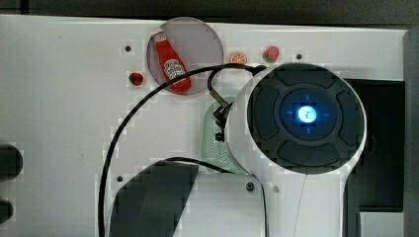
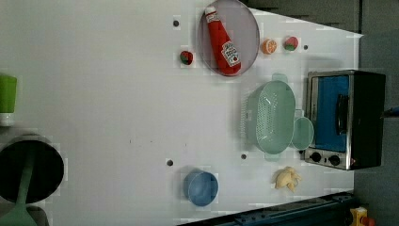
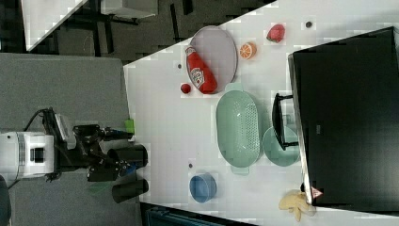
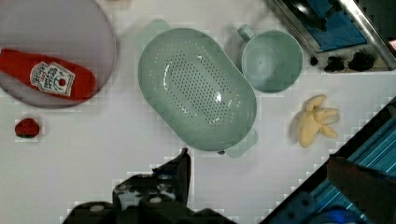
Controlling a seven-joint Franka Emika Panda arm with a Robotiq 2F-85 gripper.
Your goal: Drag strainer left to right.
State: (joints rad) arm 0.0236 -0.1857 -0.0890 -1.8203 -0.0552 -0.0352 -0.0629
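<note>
My gripper [image 4: 261, 177] hangs above the white table [image 2: 117, 117], its 2 fingers spread wide apart and holding nothing; in the wrist view 1 dark finger [image 4: 180, 170] shows just short of the strainer's rim, but it is high above it and not touching.

The strainer [image 2: 270, 117] is a pale mint-green oblong basket with rounded corners and many tiny holes, sitting open side up on the table. In the left view its long axis runs up and down the picture, with a small tab handle at each end. It lies between the grey oval plate [image 2: 247, 28] carrying a ketchup bottle [image 2: 223, 42] and a yellow banana toy [image 2: 287, 179].

A round green mug [image 2: 302, 133] sits just beside the strainer, between it and the toaster oven [image 2: 343, 117]. A blue bowl [image 2: 201, 187] stands well apart, nearer the table's edge.
</note>
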